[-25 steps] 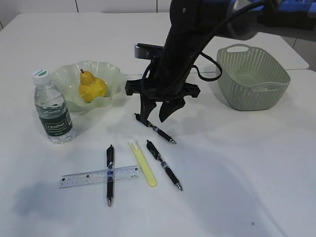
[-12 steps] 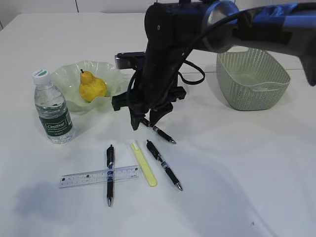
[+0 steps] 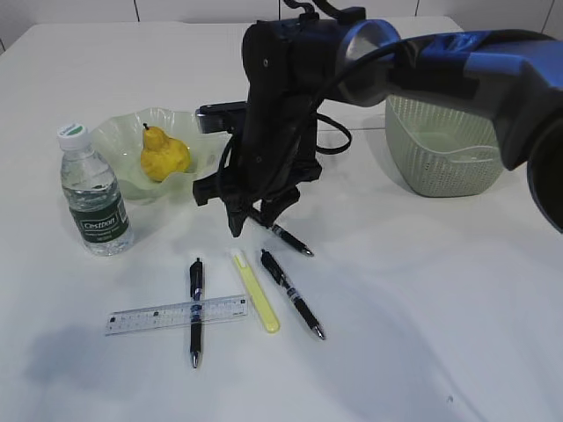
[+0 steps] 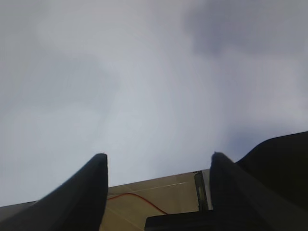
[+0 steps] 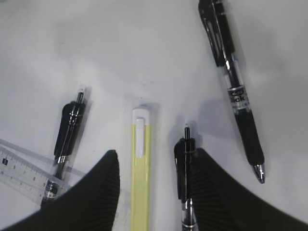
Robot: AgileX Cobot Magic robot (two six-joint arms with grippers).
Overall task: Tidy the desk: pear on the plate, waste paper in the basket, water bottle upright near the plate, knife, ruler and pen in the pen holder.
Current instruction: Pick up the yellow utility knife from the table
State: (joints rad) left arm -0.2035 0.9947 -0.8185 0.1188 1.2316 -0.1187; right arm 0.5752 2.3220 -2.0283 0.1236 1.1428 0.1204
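My right gripper [image 3: 251, 220] is open and hangs low over the pens on the white table. In the right wrist view its jaws [image 5: 156, 154] straddle the yellow knife [image 5: 141, 178], with a black pen [image 5: 185, 183] against the right jaw. In the exterior view the knife [image 3: 256, 290] lies between two pens [image 3: 195, 308] [image 3: 292, 294]; a third pen [image 3: 287, 236] lies under the gripper. The clear ruler [image 3: 176, 314] lies across the left pen. The pear [image 3: 163, 156] sits on the green plate [image 3: 198, 127]. The water bottle [image 3: 92, 193] stands upright beside it. My left gripper [image 4: 159, 163] is open and empty.
The green basket [image 3: 449, 136] stands at the back right. The right arm [image 3: 290, 97] stretches across the middle of the table. No pen holder or waste paper shows. The left wrist view shows a bare pale surface and, at the bottom, a tan panel with an orange wire.
The right arm has swung left and its gripper has come down closer to the pens and the knife. Nothing on the table has moved.
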